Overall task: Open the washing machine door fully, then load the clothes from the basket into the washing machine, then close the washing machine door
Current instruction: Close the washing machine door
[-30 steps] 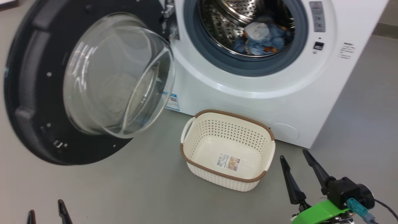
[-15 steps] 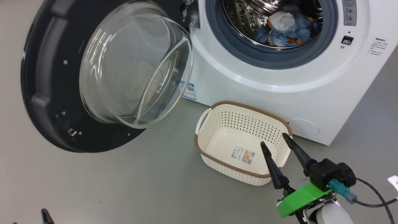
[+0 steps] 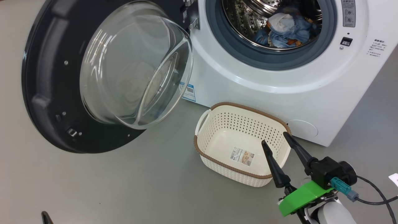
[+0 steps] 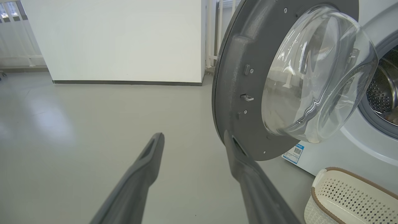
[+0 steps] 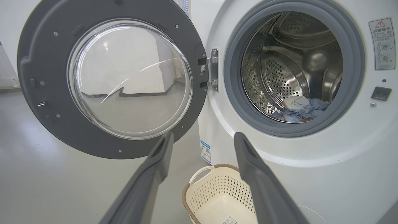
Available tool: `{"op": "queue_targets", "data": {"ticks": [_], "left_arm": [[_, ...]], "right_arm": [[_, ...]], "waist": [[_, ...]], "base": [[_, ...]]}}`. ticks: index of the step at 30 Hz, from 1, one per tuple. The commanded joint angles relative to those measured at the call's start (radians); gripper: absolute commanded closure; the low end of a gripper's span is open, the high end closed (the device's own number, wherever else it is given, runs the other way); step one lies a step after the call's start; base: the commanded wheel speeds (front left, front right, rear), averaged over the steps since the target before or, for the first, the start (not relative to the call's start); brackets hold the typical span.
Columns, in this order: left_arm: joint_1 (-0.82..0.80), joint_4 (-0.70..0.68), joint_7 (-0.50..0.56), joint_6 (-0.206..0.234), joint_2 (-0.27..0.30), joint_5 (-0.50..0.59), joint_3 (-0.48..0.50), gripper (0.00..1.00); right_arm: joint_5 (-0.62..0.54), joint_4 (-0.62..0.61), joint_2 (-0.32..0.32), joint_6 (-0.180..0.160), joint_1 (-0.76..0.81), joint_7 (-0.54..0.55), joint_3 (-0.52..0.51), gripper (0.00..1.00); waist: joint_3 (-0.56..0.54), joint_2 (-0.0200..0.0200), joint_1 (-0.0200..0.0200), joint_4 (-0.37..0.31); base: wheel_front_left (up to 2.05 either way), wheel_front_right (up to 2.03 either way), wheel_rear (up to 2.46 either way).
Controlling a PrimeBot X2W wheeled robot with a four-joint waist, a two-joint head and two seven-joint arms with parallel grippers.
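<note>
Clothes partly behind gasket

Head looks down; low wrist views share washing machine door, basket

Grey floor, smooth and faintly glossy, with pale glare patches. White wall at the back, a dark skirting strip along its foot. White vertical bars just right of the wall. Small white scrap at the head view's right edge, too cropped to identify.
</note>
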Motion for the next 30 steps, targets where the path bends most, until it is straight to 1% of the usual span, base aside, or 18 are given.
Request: {"op": "queue_targets", "data": {"ticks": [1, 3, 4, 5, 13, 17, 18, 23, 25, 30], "left_arm": [[-0.02, -0.023, -0.005, 0.003, 0.008, 0.006, 0.033, 0.0], [-0.021, -0.022, -0.005, 0.0, 0.008, 0.008, 0.033, 0.0], [-0.021, -0.021, -0.005, -0.004, 0.008, 0.006, 0.033, 0.44], [-0.022, -0.02, -0.005, -0.007, 0.008, 0.004, 0.033, 1.0], [-0.017, -0.023, -0.005, -0.022, 0.008, -0.029, 0.041, 1.0], [-0.027, -0.037, -0.005, -0.051, 0.008, -0.082, 0.097, 1.0], [-0.031, -0.04, -0.005, -0.066, 0.008, -0.08, 0.116, 1.0], [-0.07, -0.047, -0.005, -0.15, 0.008, -0.141, 0.229, 1.0], [-0.096, -0.036, -0.005, -0.188, 0.008, -0.183, 0.279, 1.0], [-0.183, 0.014, -0.005, -0.288, 0.013, -0.278, 0.369, 1.0]], "right_arm": [[0.009, -0.022, 0.003, 0.002, -0.011, -0.005, 0.025, 0.0], [0.01, -0.022, 0.004, 0.002, -0.009, -0.005, 0.024, 0.0], [0.01, -0.022, 0.004, 0.002, -0.007, -0.005, 0.023, 0.0], [0.01, -0.021, 0.004, 0.002, -0.007, -0.005, 0.023, 0.0], [0.013, -0.02, 0.006, 0.002, -0.004, -0.005, 0.022, 0.0], [0.016, -0.022, 0.008, 0.002, -0.001, -0.005, 0.02, 0.0], [0.017, -0.022, 0.008, 0.002, 0.0, -0.005, 0.02, 0.0], [0.021, -0.025, 0.008, 0.002, 0.009, -0.005, 0.012, 0.0], [0.021, -0.028, 0.009, 0.002, 0.015, -0.005, 0.006, 0.0], [0.018, -0.034, 0.007, 0.002, 0.028, -0.005, -0.004, 0.0]], "waist": [[-0.003, 0.0, 0.0, -0.001], [-0.007, 0.0, 0.0, -0.002], [-0.008, 0.0, 0.0, -0.003], [-0.01, 0.0, 0.0, -0.003], [-0.016, 0.0, 0.0, -0.004], [-0.017, 0.0, 0.0, -0.004], [-0.017, 0.0, 0.0, -0.005], [-0.021, 0.0, 0.0, -0.009], [-0.023, 0.0, 0.0, -0.011], [-0.023, 0.0, 0.0, -0.016]], "base": [[0.0, 0.0, 0.0], [0.0, 0.0, 0.0], [0.0, 0.0, 0.0], [0.0, 0.0, 0.0], [0.0, 0.0, 0.0], [0.0, 0.0, 0.0], [0.0, 0.0, 0.0], [0.0, 0.0, 0.0], [0.0, 0.0, 0.0], [0.0, 0.0, 0.0]]}}
